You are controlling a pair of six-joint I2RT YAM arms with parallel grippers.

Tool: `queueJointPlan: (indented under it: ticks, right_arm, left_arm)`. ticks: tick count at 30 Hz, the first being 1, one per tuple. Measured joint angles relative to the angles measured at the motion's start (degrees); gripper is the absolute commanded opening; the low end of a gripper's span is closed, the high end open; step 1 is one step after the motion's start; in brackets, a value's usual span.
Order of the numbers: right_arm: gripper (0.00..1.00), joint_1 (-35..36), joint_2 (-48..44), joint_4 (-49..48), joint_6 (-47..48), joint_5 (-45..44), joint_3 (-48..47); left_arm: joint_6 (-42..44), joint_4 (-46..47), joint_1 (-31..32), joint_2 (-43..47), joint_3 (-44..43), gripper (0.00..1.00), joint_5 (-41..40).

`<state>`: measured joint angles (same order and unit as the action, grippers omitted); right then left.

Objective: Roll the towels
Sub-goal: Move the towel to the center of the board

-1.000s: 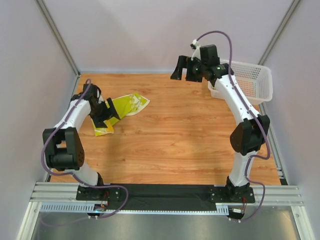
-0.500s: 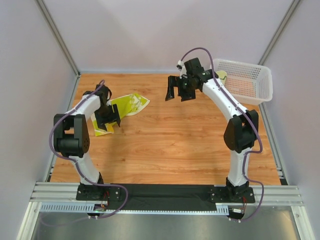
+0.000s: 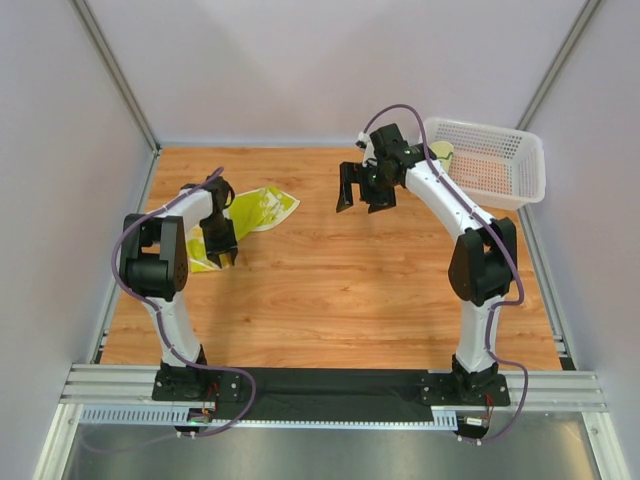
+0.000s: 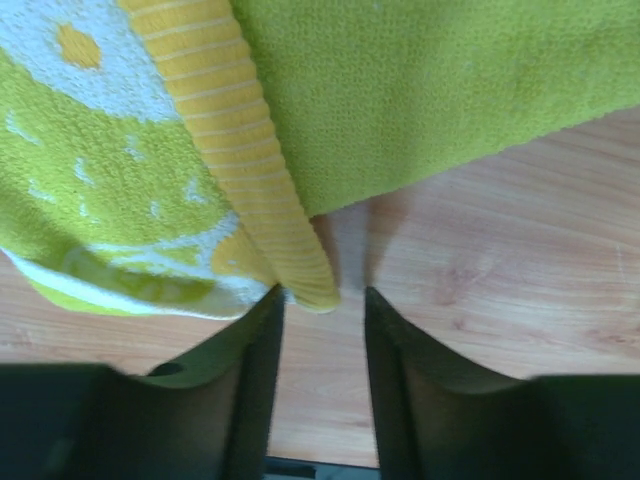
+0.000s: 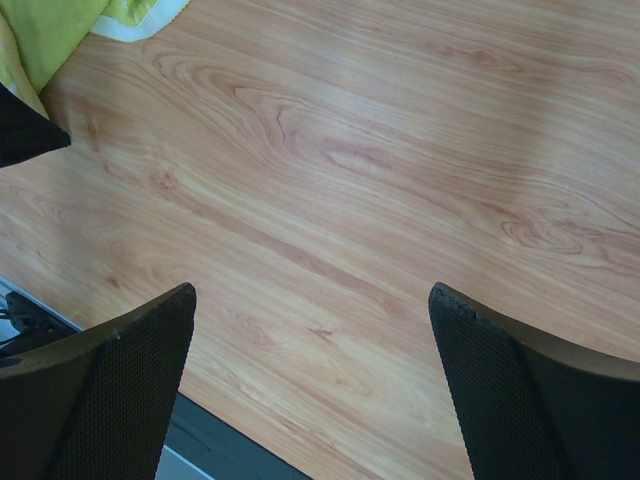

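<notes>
One loose towel (image 3: 257, 207), one basket (image 3: 483, 126)

We log the towel (image 3: 258, 206) lying on the counter (image 3: 340, 290) at ten o'clock, with the left claw (image 3: 224, 255) at its near edge. The basket (image 3: 516, 166) sits at two o'clock. The right claw (image 3: 362, 198) hangs over the counter between towel and basket.

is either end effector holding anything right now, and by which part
Nothing is clearly held. The left end effector has an orange-banded corner of the towel at its tips, a gap showing between them. The right end effector is open, empty.
</notes>
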<state>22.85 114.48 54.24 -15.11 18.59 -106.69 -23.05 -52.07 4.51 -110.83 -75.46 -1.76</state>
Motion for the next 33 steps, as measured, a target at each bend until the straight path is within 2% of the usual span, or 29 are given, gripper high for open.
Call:
queueJointPlan:
  ticks: [1,3,4,11,15,19,23,25,28,30,33]
  right_arm:
    - [1.0,0.0,-0.04,0.0,0.02,0.0,0.0]
    - [1.0,-0.02,-0.13,-0.02,0.02,0.09,0.0]
    - [1.0,-0.02,-0.13,-0.02,0.02,0.2,0.0]
    - [1.0,-0.02,-0.24,-0.22,0.04,1.53,1.51]
    - [1.0,-0.85,-0.24,-0.15,0.02,2.1,2.62]
    - [1.0,-4.42,-0.24,-0.26,-1.11,2.56,2.75]
    - [1.0,-9.07,-0.44,-0.72,-2.73,2.34,3.72]
    - [1.0,-10.45,-0.57,-0.94,-3.3,2.14,4.57]
    - [1.0,-10.45,-0.81,-1.38,-4.09,2.54,5.86]
    - [1.0,-9.68,-1.11,-1.92,-4.61,3.17,7.19]
    - [1.0,-8.09,-1.18,-2.27,-4.92,4.55,8.41]
  left_arm:
    - [-0.02,0.02,0.0,0.0,0.0,0.35,-0.33]
    - [0.02,0.22,0.0,0.0,0.02,0.14,-0.83]
    - [0.15,0.33,0.0,0.0,0.02,0.0,-0.98]
    - [1.81,0.13,0.04,0.37,-0.55,0.0,0.52]
    - [4.28,-1.64,2.38,1.51,-6.03,0.0,5.22]
    - [9.09,-1.27,9.88,6.64,-16.28,0.0,13.75]
    - [10.32,5.22,15.3,19.69,-15.69,0.0,25.83]
    - [8.72,8.57,13.84,28.81,-11.17,0.0,29.0]
    - [4.94,12.24,7.72,38.05,-4.07,0.0,30.14]
    - [2.12,13.4,2.99,40.83,0.74,0.0,29.0]
    - [-1.14,13.0,-1.44,39.19,6.99,0.0,27.21]
